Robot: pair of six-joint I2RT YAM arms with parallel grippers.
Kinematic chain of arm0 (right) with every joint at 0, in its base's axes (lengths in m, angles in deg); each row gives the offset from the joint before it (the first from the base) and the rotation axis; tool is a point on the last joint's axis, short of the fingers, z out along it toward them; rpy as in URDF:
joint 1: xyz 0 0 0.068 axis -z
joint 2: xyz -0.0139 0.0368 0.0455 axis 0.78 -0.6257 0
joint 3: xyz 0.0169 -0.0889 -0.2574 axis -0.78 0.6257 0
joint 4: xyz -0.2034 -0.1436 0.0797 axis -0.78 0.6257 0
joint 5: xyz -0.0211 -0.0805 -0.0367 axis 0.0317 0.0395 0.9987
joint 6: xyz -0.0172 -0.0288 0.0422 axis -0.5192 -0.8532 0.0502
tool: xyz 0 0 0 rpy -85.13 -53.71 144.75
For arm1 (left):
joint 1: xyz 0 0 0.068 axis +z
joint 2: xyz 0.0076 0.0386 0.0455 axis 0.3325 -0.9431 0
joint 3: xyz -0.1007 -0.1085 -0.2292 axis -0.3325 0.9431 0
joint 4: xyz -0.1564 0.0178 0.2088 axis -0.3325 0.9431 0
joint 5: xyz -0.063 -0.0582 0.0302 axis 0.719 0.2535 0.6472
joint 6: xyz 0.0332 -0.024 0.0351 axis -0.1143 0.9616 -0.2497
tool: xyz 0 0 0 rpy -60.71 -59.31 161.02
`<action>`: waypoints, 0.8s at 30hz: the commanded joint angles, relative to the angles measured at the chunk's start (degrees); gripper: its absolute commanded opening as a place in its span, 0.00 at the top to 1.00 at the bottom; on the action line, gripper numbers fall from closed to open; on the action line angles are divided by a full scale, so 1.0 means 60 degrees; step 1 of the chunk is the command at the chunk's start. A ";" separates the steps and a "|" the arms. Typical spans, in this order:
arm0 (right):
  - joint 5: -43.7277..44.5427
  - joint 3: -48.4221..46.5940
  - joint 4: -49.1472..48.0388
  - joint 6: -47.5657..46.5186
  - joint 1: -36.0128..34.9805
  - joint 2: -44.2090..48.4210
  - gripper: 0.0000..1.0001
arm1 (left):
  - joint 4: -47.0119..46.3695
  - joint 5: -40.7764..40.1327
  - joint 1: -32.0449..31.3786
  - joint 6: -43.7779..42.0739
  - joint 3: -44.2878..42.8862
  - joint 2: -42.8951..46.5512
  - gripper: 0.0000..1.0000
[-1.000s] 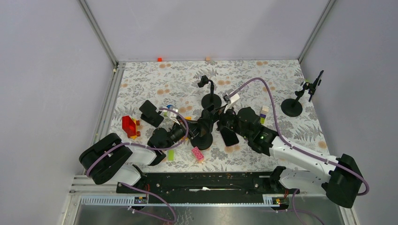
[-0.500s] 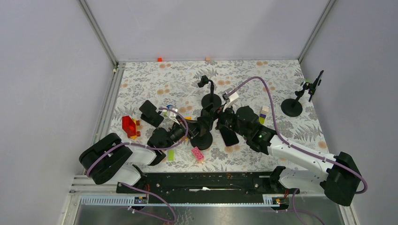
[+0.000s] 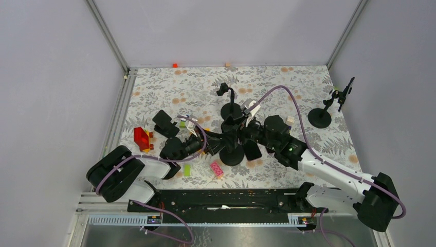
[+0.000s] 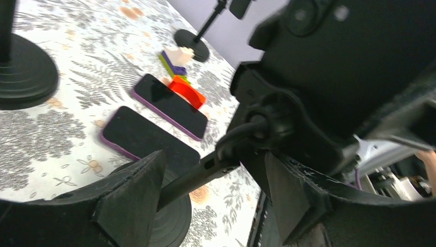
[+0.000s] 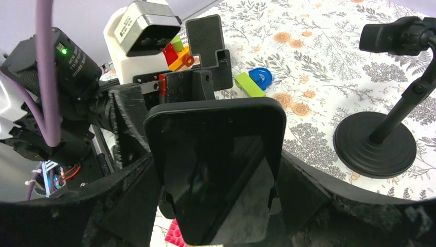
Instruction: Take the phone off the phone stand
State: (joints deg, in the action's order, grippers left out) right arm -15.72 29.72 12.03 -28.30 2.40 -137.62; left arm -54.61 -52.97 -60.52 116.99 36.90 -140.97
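The black phone [image 5: 216,154] stands upright between the fingers of my right gripper [image 5: 218,172], which press on its two sides. Parts of the phone stand's clamp [image 5: 160,207] show behind its lower edges. In the top view the stand's round base [image 3: 232,155] sits mid-table, and my right gripper [image 3: 242,135] meets it from the right. My left gripper [image 4: 213,165] is open, with its fingers wide on either side of the stand's thin stem [image 4: 191,177] and clear of it. In the top view my left gripper [image 3: 208,144] is left of the stand.
Two purple-edged phones [image 4: 149,136] [image 4: 172,100] lie flat beyond the stand. Other black stands are behind [image 3: 231,105] and at the far right [image 3: 329,108]. A black holder [image 3: 164,123], a red block [image 3: 141,138], and pink [image 3: 216,168] and green [image 3: 187,170] bricks lie around the left arm.
My left gripper has opened and let go of the stand's stem. My right gripper closed in on the phone. The stand shifted slightly to the right.
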 commanded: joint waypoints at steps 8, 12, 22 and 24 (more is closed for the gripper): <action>-0.4431 0.0437 -0.0917 -0.1065 0.1154 0.0461 0.97 | -0.1503 0.4025 0.0229 -0.0821 -0.0424 0.1180 0.32; -0.5942 0.0390 -0.0903 -0.1199 0.1311 0.0712 0.95 | -0.1422 0.4249 0.0229 -0.1639 -0.0108 0.1862 0.34; -0.7093 0.0260 -0.0919 -0.1067 0.1355 0.0831 1.00 | -0.0350 0.4861 0.0215 -0.2674 -0.0465 0.2542 0.42; -0.6972 0.0266 -0.0918 -0.1120 0.1361 0.0873 1.00 | -0.0203 0.5028 0.0194 -0.2744 -0.0464 0.2563 0.45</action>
State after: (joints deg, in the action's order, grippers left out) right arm -55.24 33.08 12.11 -34.35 10.18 -134.36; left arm -55.03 -26.96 -59.10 103.52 36.12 -126.67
